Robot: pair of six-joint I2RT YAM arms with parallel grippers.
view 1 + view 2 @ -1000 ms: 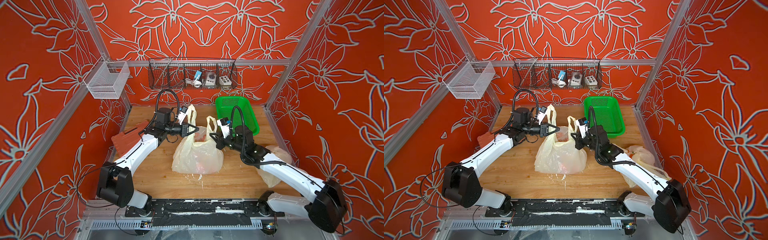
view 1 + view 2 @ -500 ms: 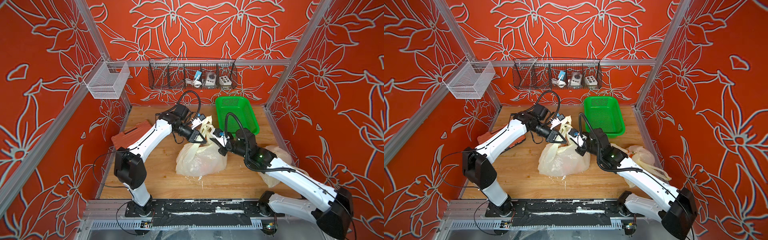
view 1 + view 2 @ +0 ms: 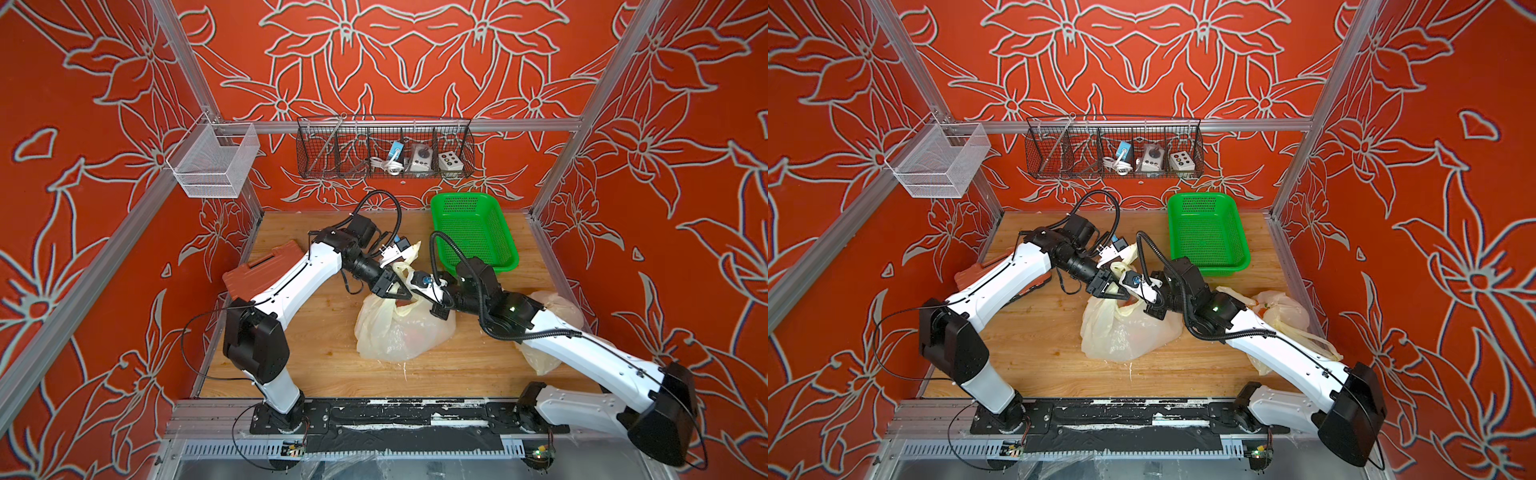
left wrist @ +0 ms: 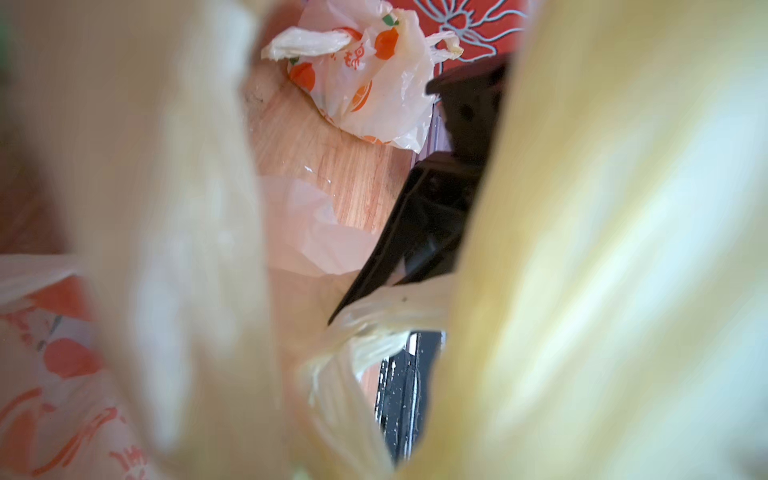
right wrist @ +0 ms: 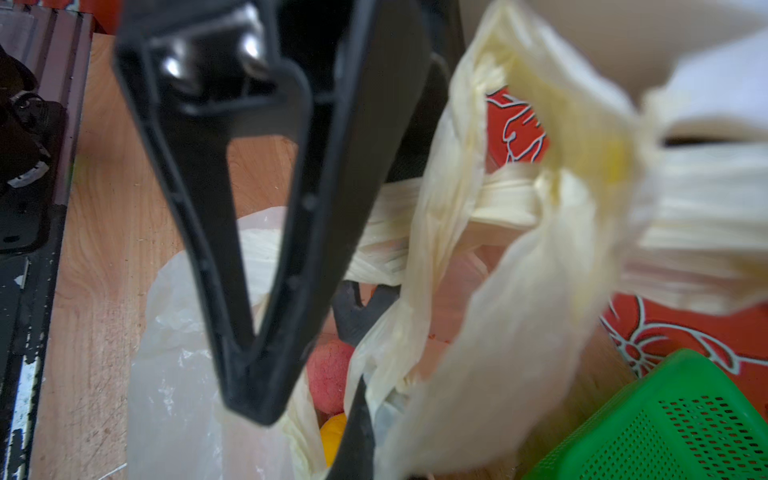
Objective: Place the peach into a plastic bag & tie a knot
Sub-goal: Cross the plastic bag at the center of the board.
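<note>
Where left arm [image 3: 291,282] nears right arm [image 3: 582,353], bag [image 3: 399,336] below

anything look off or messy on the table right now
Mostly a spare printed bag lying crumpled at the right edge of the table, partly under the right arm. White flecks dot the wood just in front of the cream bag, whose handles are crossed loosely, not tied tight.
</note>
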